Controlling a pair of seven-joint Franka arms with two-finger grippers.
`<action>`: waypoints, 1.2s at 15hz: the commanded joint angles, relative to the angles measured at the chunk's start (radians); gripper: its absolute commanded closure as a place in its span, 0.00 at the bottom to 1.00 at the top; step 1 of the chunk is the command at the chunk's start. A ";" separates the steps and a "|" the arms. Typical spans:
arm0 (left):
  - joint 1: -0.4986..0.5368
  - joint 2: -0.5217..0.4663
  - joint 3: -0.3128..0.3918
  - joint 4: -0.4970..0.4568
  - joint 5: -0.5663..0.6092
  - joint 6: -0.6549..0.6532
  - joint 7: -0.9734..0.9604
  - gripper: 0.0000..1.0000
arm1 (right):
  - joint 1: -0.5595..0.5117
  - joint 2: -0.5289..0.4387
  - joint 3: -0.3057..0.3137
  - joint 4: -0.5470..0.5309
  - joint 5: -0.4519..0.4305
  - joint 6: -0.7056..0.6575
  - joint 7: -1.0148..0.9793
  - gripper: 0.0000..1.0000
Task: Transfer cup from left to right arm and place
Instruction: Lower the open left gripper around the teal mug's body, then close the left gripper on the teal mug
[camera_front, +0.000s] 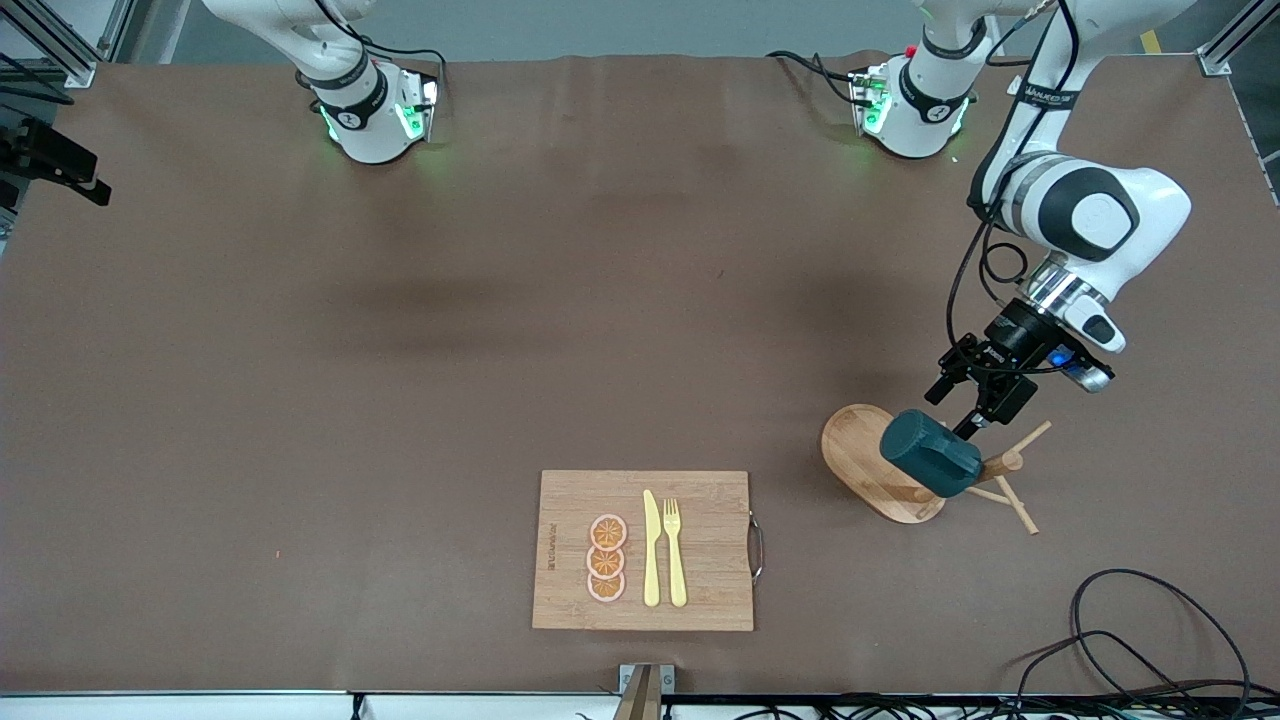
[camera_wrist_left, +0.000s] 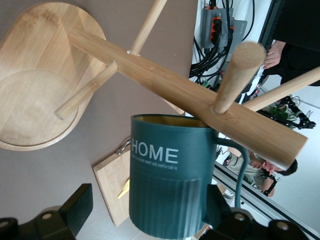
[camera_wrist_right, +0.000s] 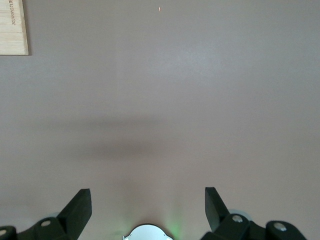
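Left gripper (camera_wrist_left: 145, 215) — jaws apart, astride the cup (camera_wrist_left: 170, 175) hanging tilted on the peg rack (camera_front: 905, 470) near the table's (camera_front: 400, 350) left-arm end. Right gripper (camera_wrist_right: 147, 210), parted, waits.

High front view overlooks table (camera_front: 400, 400); wrist views look down close; cutting board (camera_front: 700, 500) shared

Dark teal cup (camera_front: 930, 453), "HOME" lettering, yellow inside, tilted, hanging on wooden peg rack (camera_front: 880, 462)
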 joint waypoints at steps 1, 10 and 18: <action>-0.013 0.025 -0.002 0.027 -0.084 0.014 0.083 0.00 | -0.001 -0.019 0.007 -0.011 -0.012 0.006 -0.004 0.00; -0.016 0.048 -0.013 0.049 -0.199 0.011 0.186 0.00 | -0.004 -0.019 0.007 -0.013 -0.012 0.005 -0.004 0.00; -0.016 0.074 -0.019 0.070 -0.288 0.008 0.255 0.00 | -0.007 -0.019 0.002 -0.013 -0.012 0.006 -0.006 0.00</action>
